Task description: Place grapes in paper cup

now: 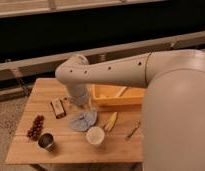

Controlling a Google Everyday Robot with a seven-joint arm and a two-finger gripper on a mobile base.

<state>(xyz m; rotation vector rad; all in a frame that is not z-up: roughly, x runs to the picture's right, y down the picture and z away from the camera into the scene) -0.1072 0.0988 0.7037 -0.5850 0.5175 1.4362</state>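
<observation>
Gripper [80, 103] sits at the low end of the pale arm [108, 74], up and left of the paper cup [95, 136]. It is mostly masked by the wrist above it; jaws spread wide, nothing seen in them.

Far left of the paper cup: grapes [35, 127], a dark red-purple bunch, elongated and knobbly, lying on the wooden table [71, 150]. Untouched, well apart from the gripper.

Left of the paper cup, just below the grapes: metal cup [45, 141], dark, shiny, round mouth facing up.

Up and left of the paper cup: small brown block [58, 107], flat, oblong, with a pale band; make unclear.

Just up-left of the paper cup: grey-blue crumpled thing [82, 120], soft-looking, its top edge under the wrist; cloth or bag, cannot tell.

Paper cup itself: white, round rim, upright, nothing visible inside.

Just up-right of the paper cup: yellow tapered item [111, 121], long and thin, hard to identify.

Above and right of the paper cup: yellow tray [118, 95], rectangular with raised walls, its far side hidden by the arm.

Right of the paper cup: thin stick-like piece [132, 131], too small to name. Beyond it the robot's pale body [176, 120] covers the table's right end.
</observation>
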